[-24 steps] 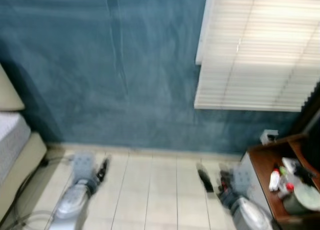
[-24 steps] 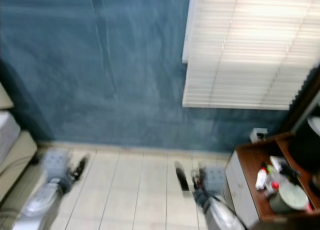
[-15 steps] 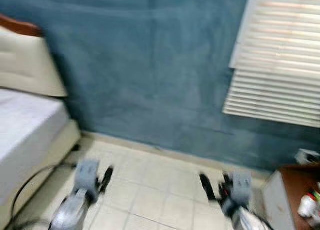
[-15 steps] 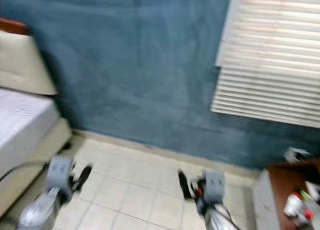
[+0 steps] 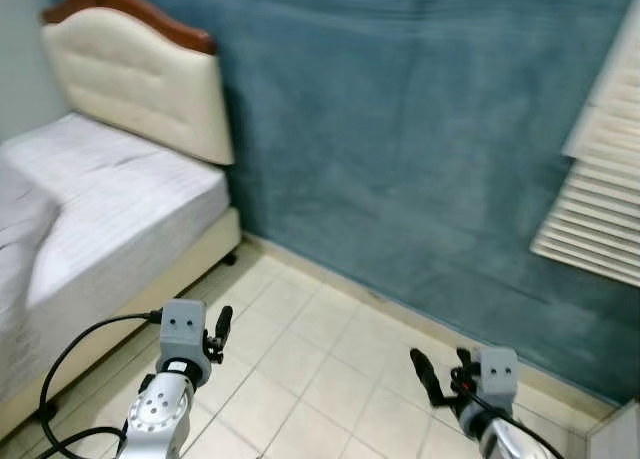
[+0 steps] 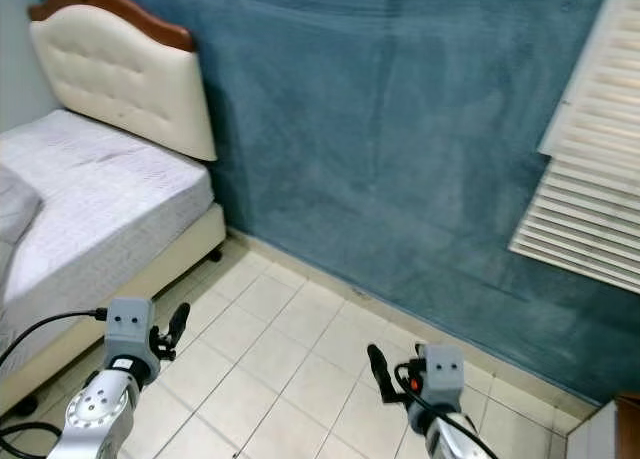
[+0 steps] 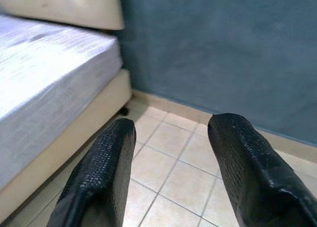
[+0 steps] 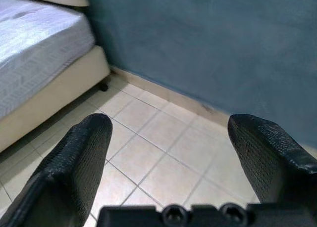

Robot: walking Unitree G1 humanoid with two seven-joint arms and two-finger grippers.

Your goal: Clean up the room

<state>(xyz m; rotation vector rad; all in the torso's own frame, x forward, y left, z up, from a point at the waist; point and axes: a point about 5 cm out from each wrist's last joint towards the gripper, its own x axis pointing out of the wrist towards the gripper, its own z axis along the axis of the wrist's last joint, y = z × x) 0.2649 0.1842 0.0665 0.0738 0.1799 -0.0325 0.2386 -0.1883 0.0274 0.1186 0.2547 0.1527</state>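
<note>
My left gripper (image 7: 168, 162) is held low in front of me above the tiled floor (image 5: 310, 369), and its two black fingers (image 7: 99, 177) are spread apart with nothing between them. My right gripper (image 8: 173, 162) is at the same height on my other side, also with the fingers (image 8: 74, 162) wide apart and holding nothing. The task gives no single thing to pick, and I cannot see any loose object on the floor near either gripper. The bed (image 5: 100, 219) stands to my left, just beside my left arm, with a white cover on the mattress and a cream padded headboard (image 5: 140, 79) with a brown wooden edge against the wall. Something grey and soft lies at the near end of the bed, but I cannot tell what it is. A black cable (image 5: 70, 359) runs in a loop from my left arm toward the bed base. Ahead of both grippers is the blue wall (image 5: 400, 129), and on the right side of it hangs a white window blind (image 5: 600, 199).
</note>
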